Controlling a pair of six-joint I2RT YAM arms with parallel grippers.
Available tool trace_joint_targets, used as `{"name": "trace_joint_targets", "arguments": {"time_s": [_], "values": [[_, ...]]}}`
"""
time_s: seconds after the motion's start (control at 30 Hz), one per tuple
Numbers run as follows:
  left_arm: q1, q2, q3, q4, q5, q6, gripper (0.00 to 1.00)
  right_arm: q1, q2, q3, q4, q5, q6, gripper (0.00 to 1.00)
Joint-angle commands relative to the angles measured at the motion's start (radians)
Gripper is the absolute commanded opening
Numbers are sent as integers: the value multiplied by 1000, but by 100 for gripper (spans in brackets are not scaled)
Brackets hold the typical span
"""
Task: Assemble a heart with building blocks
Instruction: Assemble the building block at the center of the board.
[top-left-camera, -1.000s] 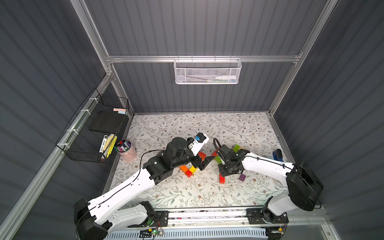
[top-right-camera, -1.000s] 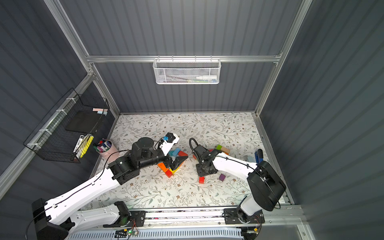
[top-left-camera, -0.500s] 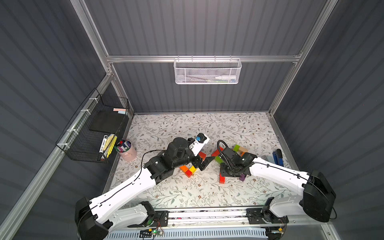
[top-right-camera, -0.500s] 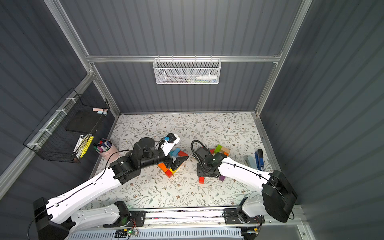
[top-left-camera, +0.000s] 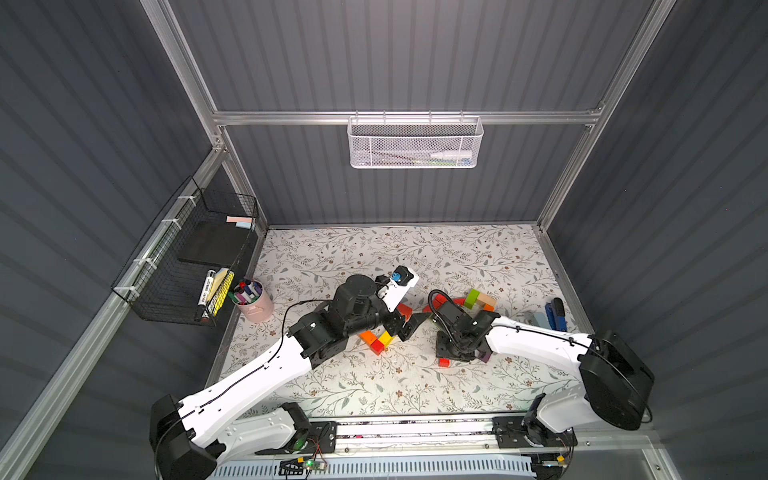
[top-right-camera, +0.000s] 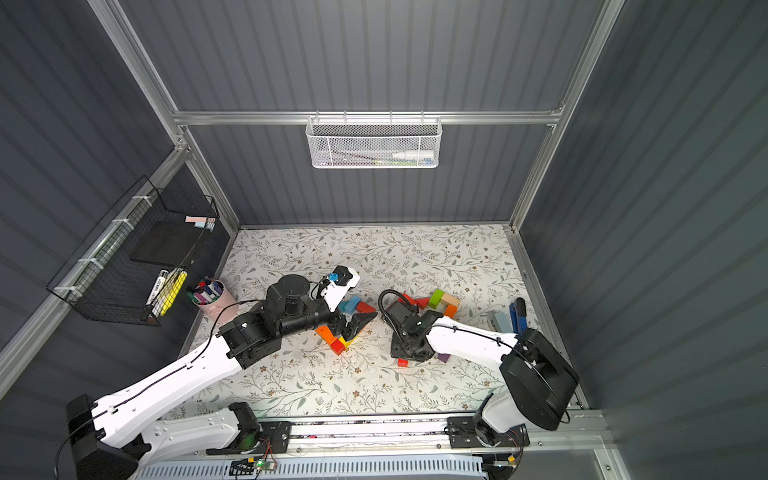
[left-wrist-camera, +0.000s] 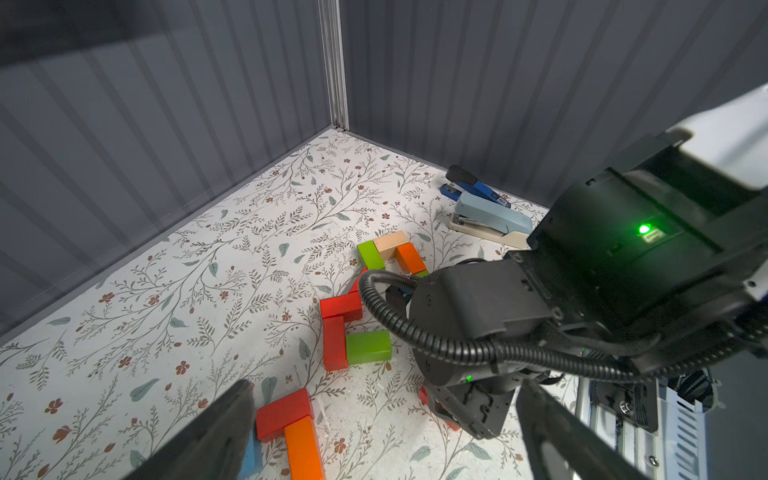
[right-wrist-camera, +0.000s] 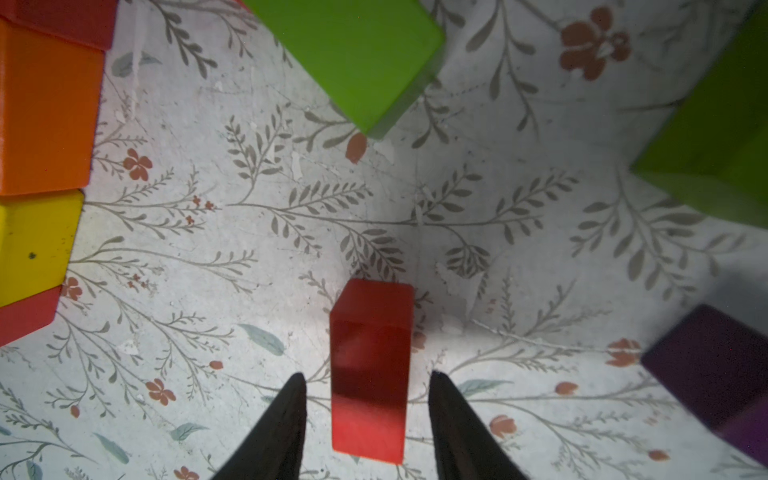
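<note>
1. A small red block (right-wrist-camera: 369, 365) sits on the table (top-left-camera: 374, 257), toward the front of the scattered blocks.
2. The right gripper (right-wrist-camera: 365, 376) hangs straight over it with its jaws parted. One finger stands on each side, and a strip of table shows between each tip and the block, so nothing is gripped.
3. A purple block (right-wrist-camera: 715, 374) lies near it on the right arm's side. A green block (left-wrist-camera: 368, 347) lies beyond, touching two red bricks (left-wrist-camera: 334, 343) set in an L.
4. Farther back, a green, tan and orange cluster (left-wrist-camera: 390, 244) sits packed together.
5. Toward the left arm, an orange brick (top-left-camera: 368, 336), a red cube (top-left-camera: 377, 347) and a yellow cube (top-left-camera: 386, 338) lie touching.
6. The left gripper (top-left-camera: 411, 326) hovers high above the table, jaws spread wide and empty.
7. A stapler (left-wrist-camera: 490, 216) lies by the right wall. A pink cup (top-left-camera: 253, 303) of markers stands at the table's left edge.
</note>
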Motion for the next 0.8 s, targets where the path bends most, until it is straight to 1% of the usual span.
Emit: {"name": "trace_joint_targets", "arguments": {"time_s": [0.0,0.07,0.17,0.27,0.37,0.43,0.53,0.57,0.6,0.7,0.77], "values": [[2,-9,-8,2,21,4,99,4,33,-15,12,16,18,49],[3,-8,-8,-1,18,4,99,4,54,-2,1,39,-18,46],[2,-9,-10,-2,16,2,99,2,80,31,-37,86,-125,38],[2,-11,-11,-3,15,2,99,0,86,57,-62,106,-277,29],[3,-9,-8,-5,11,2,99,-21,83,72,-67,75,-438,25],[2,-13,-8,-7,11,3,99,-48,75,74,-61,18,-547,24],[3,-21,-10,-5,9,2,99,-96,68,83,-73,-36,-669,24],[3,-22,-11,-5,8,3,99,-116,70,89,-79,-51,-686,24],[2,-23,-11,-5,8,4,99,-144,69,99,-95,-102,-713,25],[3,-26,-12,-5,7,4,99,-179,56,114,-97,-111,-742,26],[2,-26,-11,-6,7,5,99,-189,51,124,-109,-93,-778,26]]}}
